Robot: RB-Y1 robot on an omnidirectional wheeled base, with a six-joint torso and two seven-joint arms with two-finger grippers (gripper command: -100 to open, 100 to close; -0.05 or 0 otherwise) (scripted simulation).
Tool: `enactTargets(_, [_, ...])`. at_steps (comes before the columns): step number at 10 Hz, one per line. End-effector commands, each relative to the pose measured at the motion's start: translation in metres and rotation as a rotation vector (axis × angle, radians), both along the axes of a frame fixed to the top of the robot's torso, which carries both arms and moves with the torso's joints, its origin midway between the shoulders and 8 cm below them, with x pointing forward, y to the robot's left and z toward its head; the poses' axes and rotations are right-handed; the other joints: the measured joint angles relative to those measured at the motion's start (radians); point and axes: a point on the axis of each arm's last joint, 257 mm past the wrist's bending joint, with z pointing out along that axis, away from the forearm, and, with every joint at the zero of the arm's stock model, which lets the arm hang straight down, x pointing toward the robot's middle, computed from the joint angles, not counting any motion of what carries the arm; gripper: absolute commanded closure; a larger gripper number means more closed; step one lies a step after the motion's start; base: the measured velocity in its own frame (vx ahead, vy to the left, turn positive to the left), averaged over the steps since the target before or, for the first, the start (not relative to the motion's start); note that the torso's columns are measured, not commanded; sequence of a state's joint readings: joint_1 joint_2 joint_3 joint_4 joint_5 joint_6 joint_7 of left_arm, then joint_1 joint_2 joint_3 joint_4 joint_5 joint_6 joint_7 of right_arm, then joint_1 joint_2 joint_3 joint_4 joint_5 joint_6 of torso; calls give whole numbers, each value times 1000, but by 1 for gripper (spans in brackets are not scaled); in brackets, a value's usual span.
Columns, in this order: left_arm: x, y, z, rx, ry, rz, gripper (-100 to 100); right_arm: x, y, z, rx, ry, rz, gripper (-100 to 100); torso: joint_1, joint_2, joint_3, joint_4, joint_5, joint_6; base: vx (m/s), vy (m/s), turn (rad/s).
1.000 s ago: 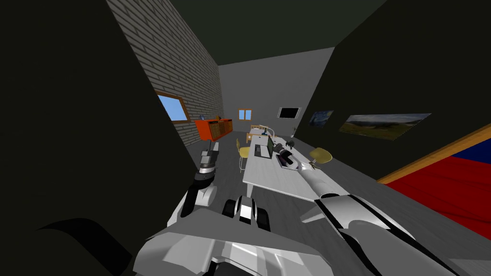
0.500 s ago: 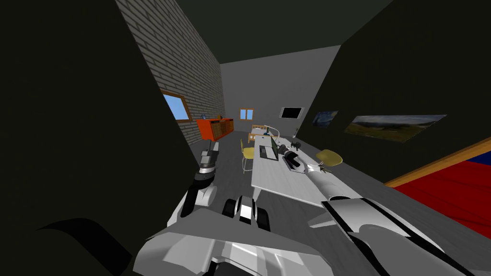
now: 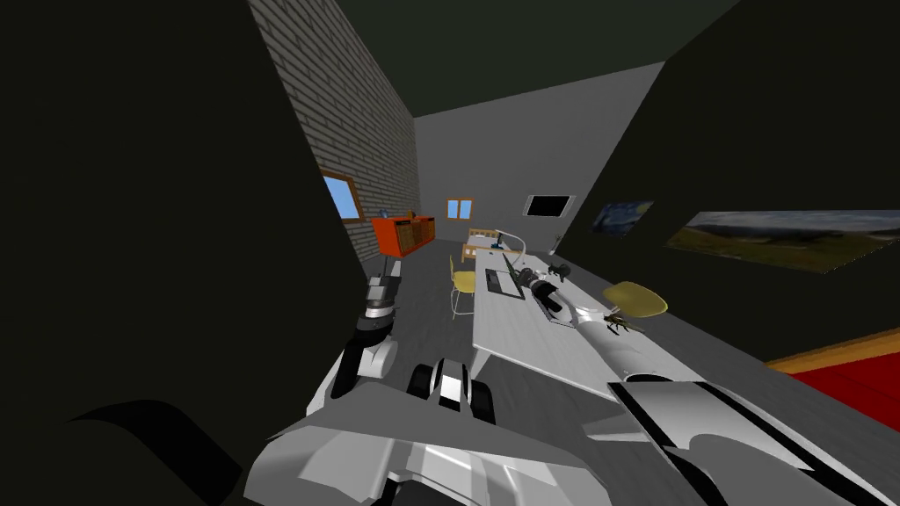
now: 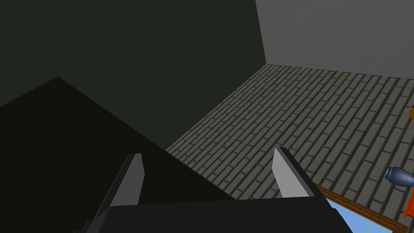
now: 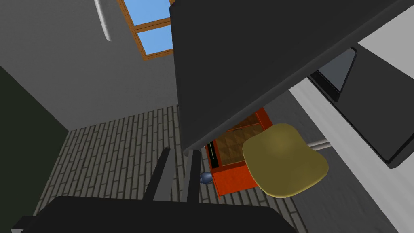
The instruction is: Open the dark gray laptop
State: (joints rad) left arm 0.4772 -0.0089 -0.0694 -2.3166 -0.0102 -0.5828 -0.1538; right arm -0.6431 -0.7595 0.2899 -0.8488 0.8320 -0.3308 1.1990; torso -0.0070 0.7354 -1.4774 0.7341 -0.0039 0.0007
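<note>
Head view shifted; right end effector nearly closed against laptop lid; left end effector spread.

The dark laptop stands open on the white table (a yellow chair just beside it).

Dim, flat light; wide-lens splay toward corners.

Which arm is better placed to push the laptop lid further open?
Right. The right gripper is nearly closed at the edge of the raised laptop lid; the left gripper is open, held clear of the table.
</note>
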Motion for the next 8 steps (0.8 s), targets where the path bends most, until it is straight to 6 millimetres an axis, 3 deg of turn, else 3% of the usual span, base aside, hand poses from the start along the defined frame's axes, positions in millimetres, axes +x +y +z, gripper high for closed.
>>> enactTargets(1, [0, 0, 0, 0, 0, 0, 0, -16, -41, -10, -36, 10, -65, 100, 1, -3, -2, 0, 1, 1, -59, 7, 303])
enactTargets(2, [0, 0, 0, 0, 0, 0, 0, -24, -51, -25, -30, 31, -83, 100, 5, 0, -1, 2, 3, -1, -53, -4, 228])
enactTargets(3, [0, 0, 0, 0, 0, 0, 0, -31, -75, -18, -63, 19, -124, 100, 7, 2, 1, 3, 4, 0, -58, 2, 240])
enactTargets(4, [0, 0, 0, 0, 0, 0, 0, -35, -85, -21, -53, 21, -142, 100, 8, 3, 2, 4, 4, -1, -54, 8, 247])
enactTargets(6, [0, 0, 0, 0, 0, 0, 0, -49, -94, -45, -56, 61, -156, 100, 7, 2, 1, 4, 4, 0, -4, 14, 31])
enactTargets(7, [0, 0, 0, 0, 0, 0, 0, -60, -123, -40, -89, 52, -205, 100, 7, 1, 0, 3, 4, 0, -36, 29, 237])
enactTargets(8, [0, 0, 0, 0, 0, 0, 0, -70, -132, -52, -86, 71, -222, 100, 8, 3, 1, 4, 4, -2, -52, 21, 331])
